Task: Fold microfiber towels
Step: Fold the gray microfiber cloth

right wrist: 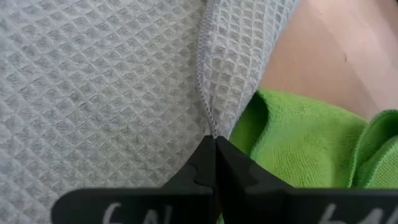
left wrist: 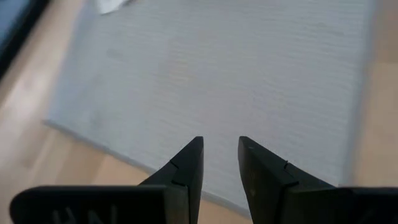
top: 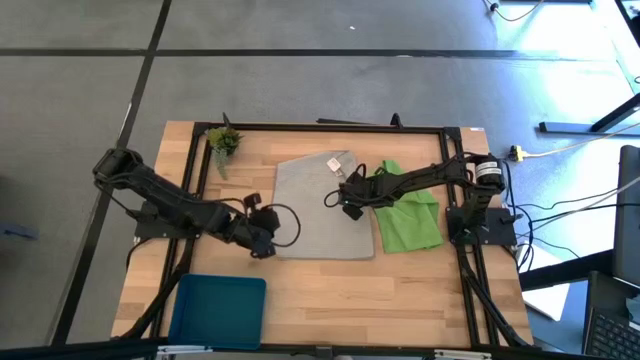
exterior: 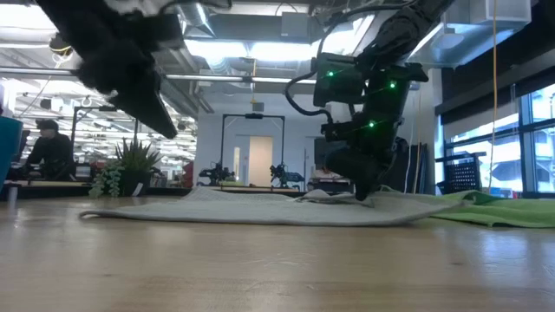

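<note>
The grey towel [top: 322,208] lies flat in the middle of the worktop [top: 420,290], and everything else here is placed from it. Just off its left edge, near the front corner, hangs the left pincer [top: 262,243]. Its two fingers [left wrist: 186,171] stand a small way apart and hold nothing, and it sits a bit above the cloth. If it goes down where it is, it may catch only the very rim, and the cloth could slip out. The grey towel is close to square, so it has no clear long side. Its sides run almost in line with the worktop's sides, just a little turned, and its far right corner is bunched up with a small white tag near it. At the right edge of the grey towel, past the middle, the right pincer [right wrist: 214,163] is squeezed tight on the hem of the cloth. The grip is thin, only on the edge seam, so a quick pull could tear it free. The green towel [top: 407,215] lies touching that same edge, crumpled, with its longer way running from far to near. It sits right by the closed tips, so it might get dragged along or pinched too. A lift by one side only could also leave the fold crooked.
</note>
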